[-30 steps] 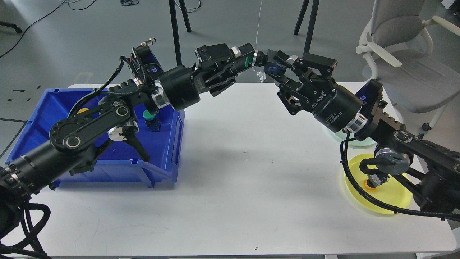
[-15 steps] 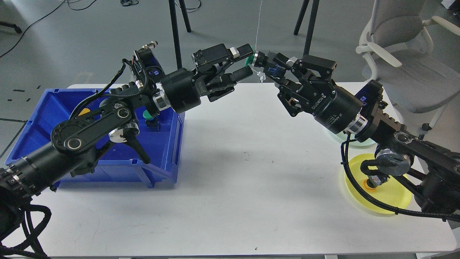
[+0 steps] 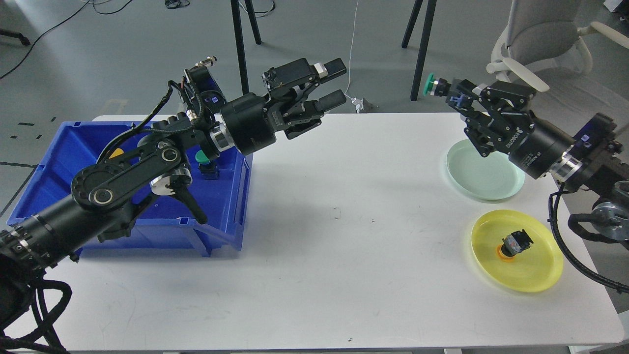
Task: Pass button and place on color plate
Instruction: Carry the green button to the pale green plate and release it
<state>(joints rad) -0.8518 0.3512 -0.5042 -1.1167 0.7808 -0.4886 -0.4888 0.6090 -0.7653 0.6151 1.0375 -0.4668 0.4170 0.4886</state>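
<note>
My right gripper (image 3: 454,96) is shut on a green-capped button (image 3: 432,86) and holds it in the air above the far right of the table, just left of and above the pale green plate (image 3: 484,172). My left gripper (image 3: 334,83) is open and empty, held above the table's far edge near the middle. A yellow plate (image 3: 533,265) at the right front holds an orange-capped button (image 3: 513,244) lying on its side. Another green-capped button (image 3: 204,160) stands in the blue bin (image 3: 231,216) at the left.
A yellow button (image 3: 113,152) shows in the bin behind my left arm. The bin takes up the table's left side. Stand legs and an office chair (image 3: 550,73) are beyond the far edge. My right arm's cable hangs next to the yellow plate.
My left gripper opened and let go of the green button. My right gripper, shut on it, carried it to the right, away from the left gripper and over toward the pale green plate.
</note>
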